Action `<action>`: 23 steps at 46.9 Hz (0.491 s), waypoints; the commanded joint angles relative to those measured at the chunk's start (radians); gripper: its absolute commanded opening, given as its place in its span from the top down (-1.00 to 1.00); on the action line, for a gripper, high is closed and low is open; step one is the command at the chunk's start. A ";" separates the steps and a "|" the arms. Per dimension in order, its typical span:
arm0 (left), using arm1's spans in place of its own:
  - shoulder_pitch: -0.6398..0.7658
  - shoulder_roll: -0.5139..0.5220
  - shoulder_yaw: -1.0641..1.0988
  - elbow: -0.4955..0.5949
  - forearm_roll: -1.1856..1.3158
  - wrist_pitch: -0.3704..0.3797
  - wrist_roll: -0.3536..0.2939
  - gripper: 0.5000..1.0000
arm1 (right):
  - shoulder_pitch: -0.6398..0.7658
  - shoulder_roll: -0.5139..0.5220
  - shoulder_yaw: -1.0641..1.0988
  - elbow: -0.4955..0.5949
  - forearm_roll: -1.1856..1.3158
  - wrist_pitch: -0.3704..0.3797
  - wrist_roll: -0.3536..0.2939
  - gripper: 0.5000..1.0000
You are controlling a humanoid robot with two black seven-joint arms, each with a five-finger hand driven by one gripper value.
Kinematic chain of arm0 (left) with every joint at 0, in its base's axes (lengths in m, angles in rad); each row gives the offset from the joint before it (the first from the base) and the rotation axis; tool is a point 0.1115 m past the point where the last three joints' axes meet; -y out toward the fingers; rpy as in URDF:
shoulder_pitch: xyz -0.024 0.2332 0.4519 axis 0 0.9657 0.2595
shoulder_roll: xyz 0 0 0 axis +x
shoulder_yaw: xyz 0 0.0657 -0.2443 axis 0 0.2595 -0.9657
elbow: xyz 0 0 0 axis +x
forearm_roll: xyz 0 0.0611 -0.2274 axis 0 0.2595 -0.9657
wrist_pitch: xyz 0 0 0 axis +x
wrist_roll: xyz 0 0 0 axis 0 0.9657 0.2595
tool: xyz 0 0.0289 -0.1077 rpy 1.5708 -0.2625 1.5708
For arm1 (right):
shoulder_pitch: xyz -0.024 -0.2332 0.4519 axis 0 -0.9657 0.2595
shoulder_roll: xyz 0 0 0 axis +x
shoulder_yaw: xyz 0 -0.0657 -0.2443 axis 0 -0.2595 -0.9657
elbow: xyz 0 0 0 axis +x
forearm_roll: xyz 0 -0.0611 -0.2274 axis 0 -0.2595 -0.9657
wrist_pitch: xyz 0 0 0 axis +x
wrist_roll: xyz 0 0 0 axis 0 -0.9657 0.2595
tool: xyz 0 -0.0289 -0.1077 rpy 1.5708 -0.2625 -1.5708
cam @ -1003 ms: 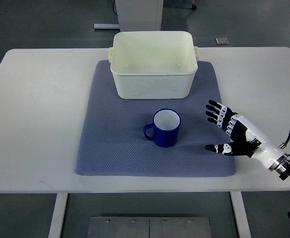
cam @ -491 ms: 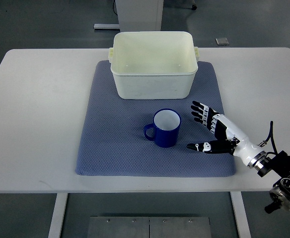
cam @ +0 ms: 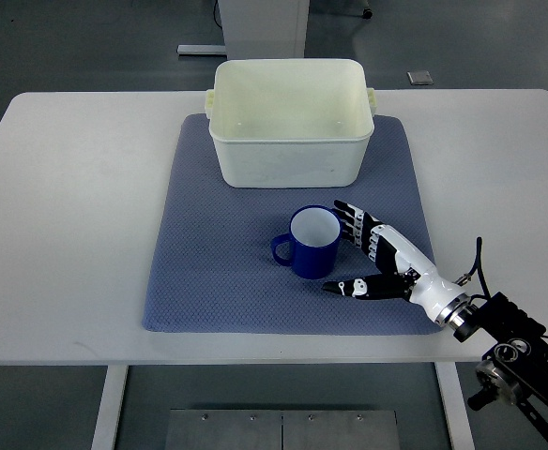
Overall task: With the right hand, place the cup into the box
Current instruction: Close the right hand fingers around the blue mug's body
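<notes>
One cup upright on mat, near side of box. Right robot hand open, just right of cup. Advice: wrap fingers round body before lifting, keep level.

Glossy cup, matt cloth, plain plastic.
The cup looks like glazed ware, shiny blue outside and white inside; the mat is woven cloth with a fine dimpled, matt grain; the box is smooth cream plastic; the desk is smooth matt white; the hand has hard white and black shells.
</notes>
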 commanded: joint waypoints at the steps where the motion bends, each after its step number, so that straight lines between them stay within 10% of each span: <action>1: 0.000 0.000 0.000 0.000 -0.001 0.000 0.000 -1.00 | 0.011 0.012 -0.010 -0.008 0.000 -0.018 -0.002 -1.00; 23: 0.000 0.000 0.000 0.000 0.000 0.000 0.000 -1.00 | 0.057 0.099 -0.025 -0.092 -0.002 -0.078 -0.028 -1.00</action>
